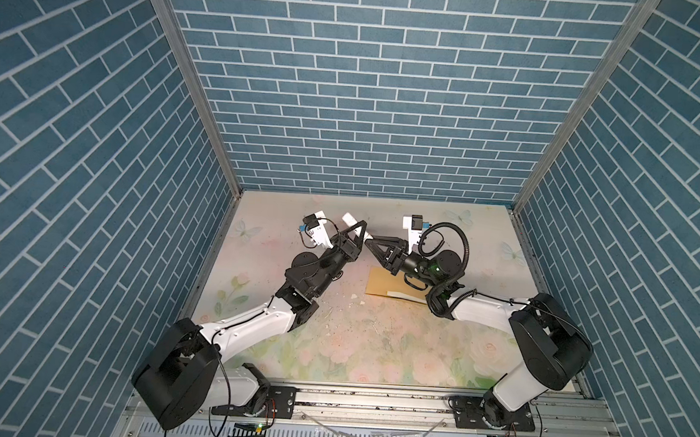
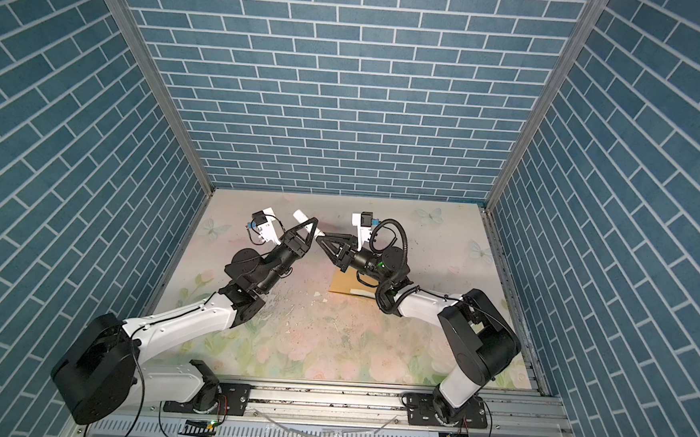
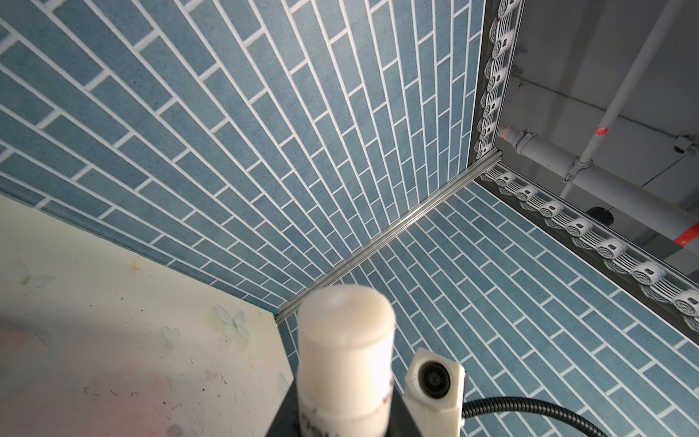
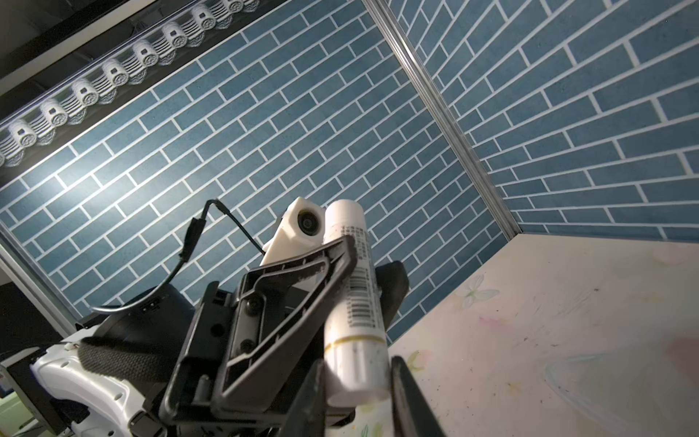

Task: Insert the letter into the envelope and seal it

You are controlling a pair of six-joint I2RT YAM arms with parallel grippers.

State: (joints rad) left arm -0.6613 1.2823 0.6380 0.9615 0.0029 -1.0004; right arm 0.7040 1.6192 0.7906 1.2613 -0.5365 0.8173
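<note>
My left gripper [image 1: 360, 227] [image 3: 344, 414] is raised over the back of the table and shut on a white cylindrical stick [image 1: 347, 219] [image 4: 353, 302] with a barcode label. My right gripper [image 1: 368, 241] [image 4: 355, 382] meets it tip to tip. Its jaws are open, one finger on each side of the stick's capped end, with a thin gap on one side. The mustard-yellow envelope [image 1: 384, 282] [image 2: 344, 283] lies flat on the table under the right wrist, partly covered by that arm. A pale strip [image 1: 404, 295] runs along its near edge. The letter is not visible.
The table mat [image 1: 352, 353] is floral and speckled with small white scraps [image 1: 354, 296] near the middle. Blue brick-pattern walls close in the back and both sides. Both arm bases sit on a metal rail [image 1: 370, 399] at the front edge.
</note>
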